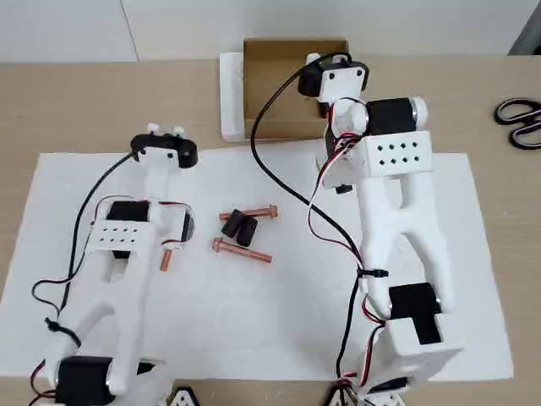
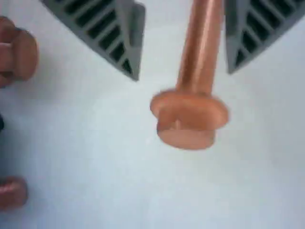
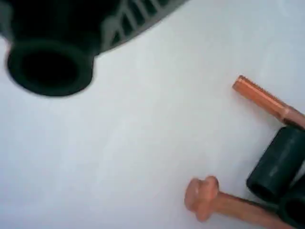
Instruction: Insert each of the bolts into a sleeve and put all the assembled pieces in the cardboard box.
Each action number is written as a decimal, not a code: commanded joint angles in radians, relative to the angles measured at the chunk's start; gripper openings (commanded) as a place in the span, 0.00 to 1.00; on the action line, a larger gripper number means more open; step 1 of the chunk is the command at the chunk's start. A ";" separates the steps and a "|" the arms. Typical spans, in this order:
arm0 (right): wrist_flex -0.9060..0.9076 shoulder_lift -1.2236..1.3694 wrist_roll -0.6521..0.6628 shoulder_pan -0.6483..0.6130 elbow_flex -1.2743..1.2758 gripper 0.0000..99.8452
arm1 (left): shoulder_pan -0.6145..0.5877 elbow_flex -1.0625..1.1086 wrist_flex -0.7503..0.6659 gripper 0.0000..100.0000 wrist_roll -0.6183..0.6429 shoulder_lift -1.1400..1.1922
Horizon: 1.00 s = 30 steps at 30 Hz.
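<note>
Left gripper (image 2: 182,67) jaws apart around a bolt (image 2: 190,114); right gripper (image 3: 81,33) clamps a sleeve (image 3: 50,67).
The bolt's shaft lies between the left jaws, left on the sheet (image 1: 254,313). Spare bolts (image 1: 243,250) lie mid-sheet; the box (image 1: 287,85) stands far.

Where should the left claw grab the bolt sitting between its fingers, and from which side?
Take the bolt by its plain shank, not the flanged head. It seems to lie flat on the white sheet, with the shank running along the gap of the open left claw. Coming straight down and closing across the shank looks best. The wider, stepped head would likely slip.
</note>
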 commanded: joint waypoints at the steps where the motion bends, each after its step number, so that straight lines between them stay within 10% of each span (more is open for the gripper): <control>1: 0.013 -0.065 -0.015 0.008 -0.032 0.00 | -0.003 0.005 -0.040 0.12 -0.006 -0.006; 30: 0.013 -0.065 -0.015 0.008 -0.032 0.00 | -0.005 0.071 -0.098 0.12 -0.035 0.003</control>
